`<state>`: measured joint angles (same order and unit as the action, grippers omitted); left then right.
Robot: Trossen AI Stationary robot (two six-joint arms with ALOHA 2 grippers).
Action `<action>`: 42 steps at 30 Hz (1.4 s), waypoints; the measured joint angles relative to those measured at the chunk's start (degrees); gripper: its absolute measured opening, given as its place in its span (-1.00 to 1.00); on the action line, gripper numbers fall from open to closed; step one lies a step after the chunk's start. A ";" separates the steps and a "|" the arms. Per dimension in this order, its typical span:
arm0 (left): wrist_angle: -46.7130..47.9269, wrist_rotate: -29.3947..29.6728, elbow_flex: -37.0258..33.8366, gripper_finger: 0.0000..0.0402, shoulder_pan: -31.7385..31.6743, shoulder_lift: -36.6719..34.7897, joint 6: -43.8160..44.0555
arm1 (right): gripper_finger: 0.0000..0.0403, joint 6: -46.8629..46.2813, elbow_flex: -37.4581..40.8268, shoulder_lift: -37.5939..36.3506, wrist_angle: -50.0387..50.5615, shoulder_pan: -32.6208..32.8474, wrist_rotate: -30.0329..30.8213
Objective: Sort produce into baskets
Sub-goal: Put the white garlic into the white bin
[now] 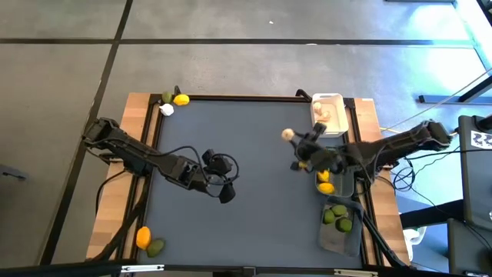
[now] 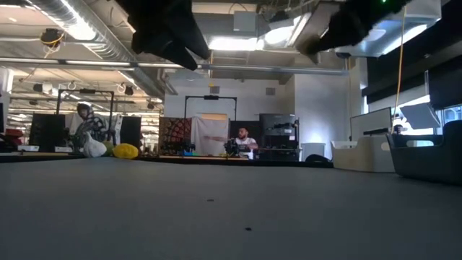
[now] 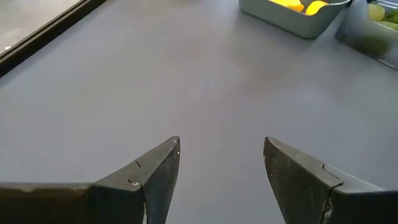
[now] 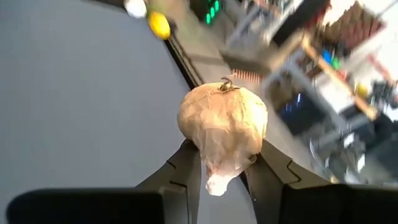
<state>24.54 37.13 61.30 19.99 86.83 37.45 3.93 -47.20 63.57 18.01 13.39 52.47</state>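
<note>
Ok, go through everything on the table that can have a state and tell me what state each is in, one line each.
Right end effector: shut on the garlic bulb, raised above the mat.
Left end effector: open, empty, over bare mat.
White basket: holds pale pieces.
Grey-green basket: holds lemons.
Translucent basket: holds limes.
Loose produce at the far-left corner and near-left corner: unsorted.

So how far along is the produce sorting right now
Mostly sorted: limes fill the translucent basket, lemons the dark one, and the white basket already holds garlic. In hand: the right gripper carries a garlic bulb. Left: three pieces at the far-left corner, two at the near-left. The left gripper is empty.
</note>
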 joint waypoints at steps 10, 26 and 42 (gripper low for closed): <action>0.06 0.00 0.00 0.13 -0.26 0.01 0.12 | -0.52 -3.74 0.00 -3.36 15.68 -23.00 -12.12; 0.06 -0.02 0.00 0.13 -0.26 0.00 2.75 | -0.51 -3.92 0.00 1.46 22.35 -51.53 -35.33; 0.06 -0.02 0.00 0.13 -0.26 0.02 2.71 | -0.51 -3.90 0.02 14.88 23.42 -61.21 -39.95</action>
<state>24.60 37.10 61.30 19.73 86.85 40.16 0.03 -47.18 78.45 41.43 -47.81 12.51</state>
